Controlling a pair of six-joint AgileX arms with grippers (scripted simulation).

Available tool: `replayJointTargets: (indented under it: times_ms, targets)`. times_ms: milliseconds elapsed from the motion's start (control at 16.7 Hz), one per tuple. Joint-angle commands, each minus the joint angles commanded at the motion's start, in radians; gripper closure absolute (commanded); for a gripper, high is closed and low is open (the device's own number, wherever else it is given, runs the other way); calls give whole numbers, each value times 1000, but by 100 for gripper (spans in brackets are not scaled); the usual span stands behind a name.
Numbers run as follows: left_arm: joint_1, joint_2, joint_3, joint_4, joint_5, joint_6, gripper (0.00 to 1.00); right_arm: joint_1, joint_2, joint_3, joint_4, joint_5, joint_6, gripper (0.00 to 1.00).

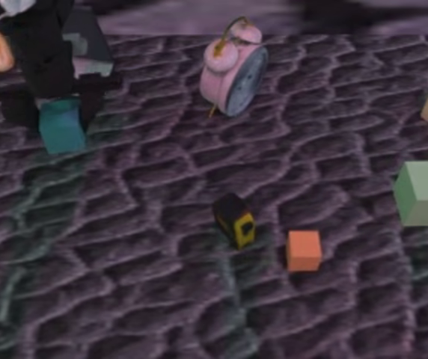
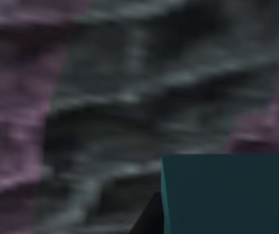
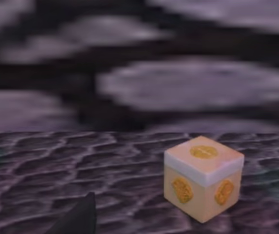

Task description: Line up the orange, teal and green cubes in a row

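- Left tool (image 1: pixel 58 105) sits straight over the teal cube (image 1: pixel 62 126) at the far-left end of the counter (image 1: pixel 124 284); dark fingers flank the cube's upper part. It looks clamped on the cube, or about to be. I can't tell whether the cube is lifted or resting.
- Left wrist view: teal cube fills the near corner, close under the camera, with the counter behind it.
- Right tool is out of the top view. In the right wrist view only a dark fingertip (image 3: pixel 78 217) shows, so I cannot tell whether it is apart or together. It looks parked near the cream box (image 3: pixel 203 178).
- Taking the orange cube (image 1: pixel 304 250) as landmark: the green cube (image 1: pixel 425 193) is to its right and a bit farther back, apart from it. The black-and-yellow block (image 1: pixel 236 220) is just to its left. The teal cube is well apart, far left and back.
- A pink alarm clock (image 1: pixel 234 67) is far back from the orange cube.
- Progress: early. No row yet, all three cubes are scattered. Judged step: fetching the teal cube toward the orange one. The green cube isn't aligned yet either.
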Motion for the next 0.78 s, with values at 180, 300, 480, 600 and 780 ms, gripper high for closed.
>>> replayJointTargets:
  times_ms: [180,300,480,600,780]
  targets:
    - [-96,-12,-10,-4,-2,-78,100,0,0,0,0,0,0,0]
    - [-198,-26,-25,-8,-4,-159,100,0,0,0,0,0,0,0]
    - [-381,-53,-57,-14,-5,-296,100,0,0,0,0,0,0,0]
    - [-493,-74,-77,-16,-6,-381,100,0,0,0,0,0,0,0]
    - [-598,-103,-98,-12,-9,-471,100,0,0,0,0,0,0,0]
